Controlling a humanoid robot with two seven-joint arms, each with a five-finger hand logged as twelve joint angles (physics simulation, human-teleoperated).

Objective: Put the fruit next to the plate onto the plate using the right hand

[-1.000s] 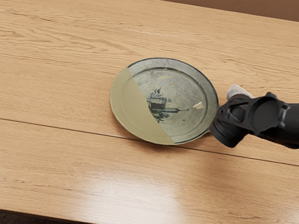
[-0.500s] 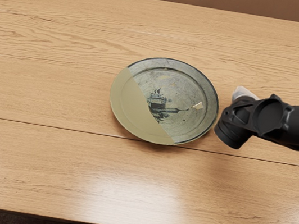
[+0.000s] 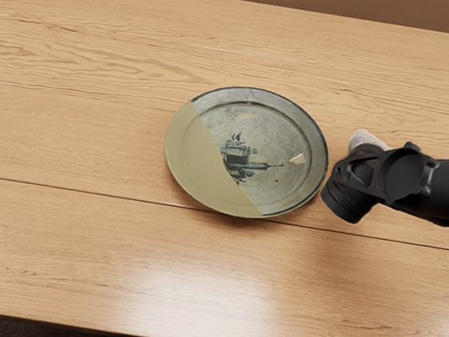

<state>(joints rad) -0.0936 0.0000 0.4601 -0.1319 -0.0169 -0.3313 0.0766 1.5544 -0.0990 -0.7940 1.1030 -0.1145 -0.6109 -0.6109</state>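
Note:
A round metal plate [image 3: 206,174], part beige and part grey with a dark print in its middle, lies at the table's centre. Just off its right rim hovers my black right hand [image 3: 351,187], its arm coming in from the right edge. A small pale object [image 3: 364,140] pokes out from behind the top of the hand, beside the plate; most of it is hidden, so I cannot name it for sure. How the hand stands on that object is hidden by the wrist. Nothing lies on the plate. The left arm does not show.
The wooden table [image 3: 71,221] stretches wide to the left and toward the front edge. A brown wall runs along the back.
The right hand has drifted slightly to the right, away from the plate's rim, then held still. The pale object shifted with it by about as much.

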